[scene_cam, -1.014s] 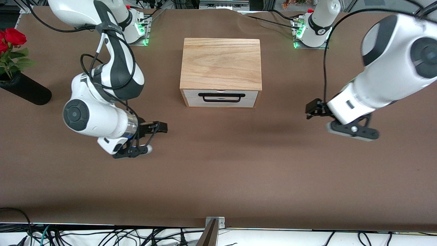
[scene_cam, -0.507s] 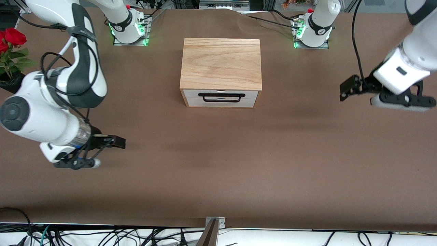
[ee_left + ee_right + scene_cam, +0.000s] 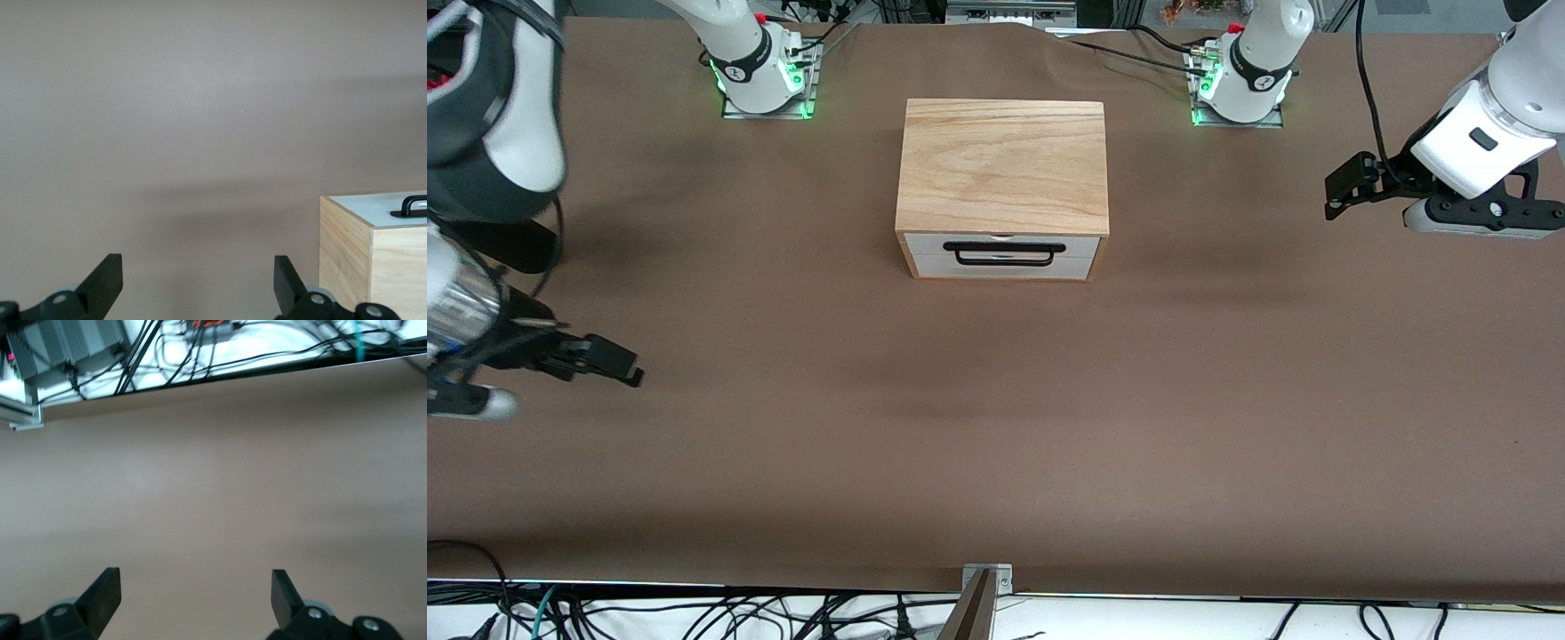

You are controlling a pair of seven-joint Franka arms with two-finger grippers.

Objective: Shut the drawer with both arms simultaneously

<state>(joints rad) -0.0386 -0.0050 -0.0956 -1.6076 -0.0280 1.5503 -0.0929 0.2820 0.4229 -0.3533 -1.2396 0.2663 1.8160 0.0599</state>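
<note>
The drawer (image 3: 1049, 254) sits pushed in, its white front flush with the light oak casing (image 3: 1003, 164), and its black bar handle (image 3: 1009, 253) faces the front camera. My left gripper (image 3: 1344, 188) hangs open over bare table toward the left arm's end, well away from the box. In the left wrist view the fingers stand wide apart around nothing (image 3: 197, 267), with the drawer front (image 3: 373, 204) and the casing corner at the frame's edge. My right gripper (image 3: 614, 363) is open over the table toward the right arm's end, and its wrist view (image 3: 193, 580) shows brown table with cables and equipment beyond its edge.
Both arm bases (image 3: 763, 71) (image 3: 1240, 76) stand with green lights on either side of the box, farther from the front camera. A black vase (image 3: 525, 247) lies partly hidden under the right arm. Cables and a metal bracket (image 3: 985, 578) run along the table's front edge.
Both arms have swung outward from the box toward their own ends of the table, their grippers staying open. The drawer and casing have not moved.
</note>
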